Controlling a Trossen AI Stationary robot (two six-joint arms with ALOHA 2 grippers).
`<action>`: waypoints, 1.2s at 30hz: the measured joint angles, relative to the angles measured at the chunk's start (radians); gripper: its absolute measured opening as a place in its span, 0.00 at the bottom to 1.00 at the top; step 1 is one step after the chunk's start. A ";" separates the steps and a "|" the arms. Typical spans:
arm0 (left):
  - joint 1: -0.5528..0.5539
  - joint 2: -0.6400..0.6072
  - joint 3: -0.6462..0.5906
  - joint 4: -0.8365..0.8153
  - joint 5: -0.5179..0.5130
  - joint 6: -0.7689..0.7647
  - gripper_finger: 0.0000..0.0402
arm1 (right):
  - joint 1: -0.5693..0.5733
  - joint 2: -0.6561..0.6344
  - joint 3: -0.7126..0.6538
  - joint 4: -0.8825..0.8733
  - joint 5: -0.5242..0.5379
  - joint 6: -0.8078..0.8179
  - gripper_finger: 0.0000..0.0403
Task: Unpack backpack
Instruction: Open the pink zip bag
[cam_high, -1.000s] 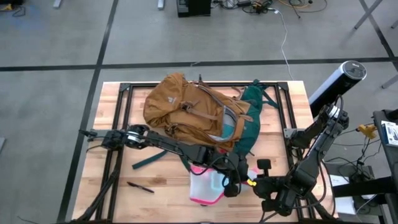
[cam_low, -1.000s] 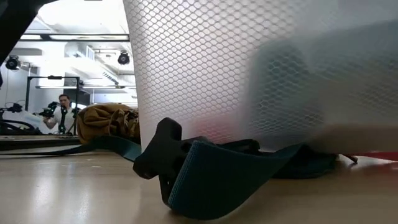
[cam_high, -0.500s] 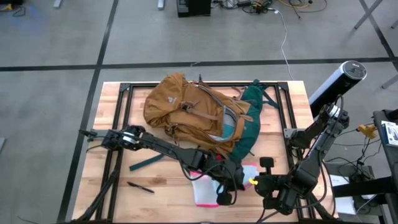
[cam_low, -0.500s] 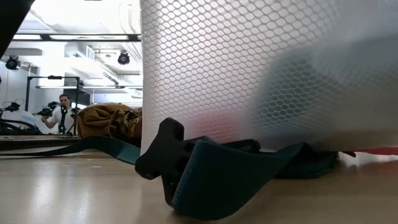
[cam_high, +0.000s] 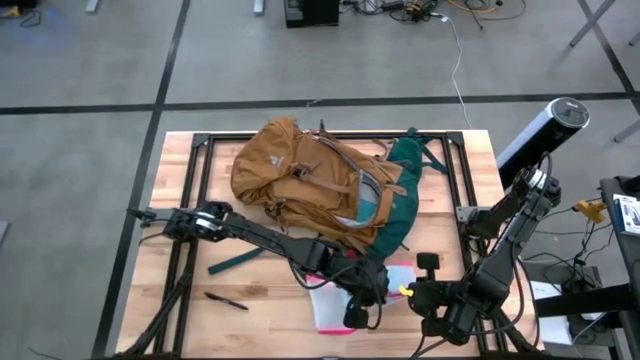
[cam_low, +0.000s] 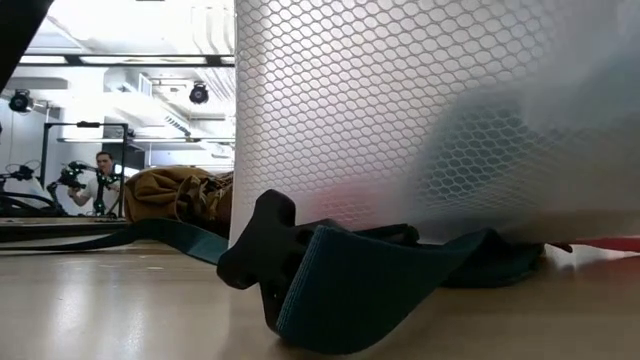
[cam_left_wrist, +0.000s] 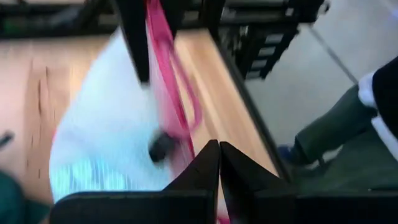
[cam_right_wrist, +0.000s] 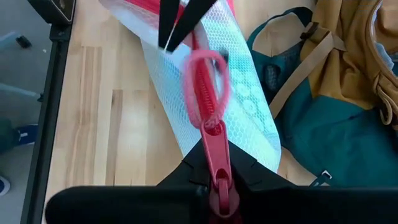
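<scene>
The mustard-tan backpack (cam_high: 315, 180) lies on its side in the middle of the table, its dark green back panel (cam_high: 400, 200) toward the right. Near the table's near edge, a clear mesh pouch with a pink zip edge (cam_high: 333, 305) is held by my right gripper. My left gripper (cam_high: 356, 312) is shut at the pouch's near side. My right gripper (cam_high: 405, 293) is shut at the pouch's right end. In the low view the mesh pouch (cam_low: 420, 110) fills most of the picture. My left gripper (cam_left_wrist: 219, 152) is shut on nothing, beside the pouch's pink zip edge (cam_left_wrist: 185, 134). The white mesh body (cam_left_wrist: 106, 137) spreads out beyond the fingertips. My right gripper (cam_right_wrist: 217, 180) pinches the pink zip tail (cam_right_wrist: 214, 149) at the pouch's end, fingers lying along the zip. The pink pull loop (cam_right_wrist: 205, 68) and the mesh body (cam_right_wrist: 205, 106) stretch away from it, toward the left gripper's fingers (cam_right_wrist: 180, 18).
A dark teal strap with a black buckle (cam_low: 300, 270) lies on the table in front of the pouch. Another teal strap (cam_high: 235, 262) and a black pen (cam_high: 225, 300) lie on the table's near left. A person (cam_low: 100, 180) stands far behind the table.
My left gripper has moved toward the table's near edge. The pouch, earlier spread wide, now shows narrower from above. In the low view its left edge has shifted to the right.
</scene>
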 joint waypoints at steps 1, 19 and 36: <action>-0.004 -0.004 0.000 -0.027 -0.013 -0.002 0.00 | 0.000 0.000 0.000 0.000 0.000 0.000 0.00; 0.047 -0.035 0.000 0.119 -0.031 0.113 0.06 | 0.001 0.000 -0.002 0.007 0.000 0.000 0.00; 0.096 0.028 -0.016 0.282 0.035 0.123 0.39 | 0.001 0.000 -0.005 0.008 -0.002 0.015 0.00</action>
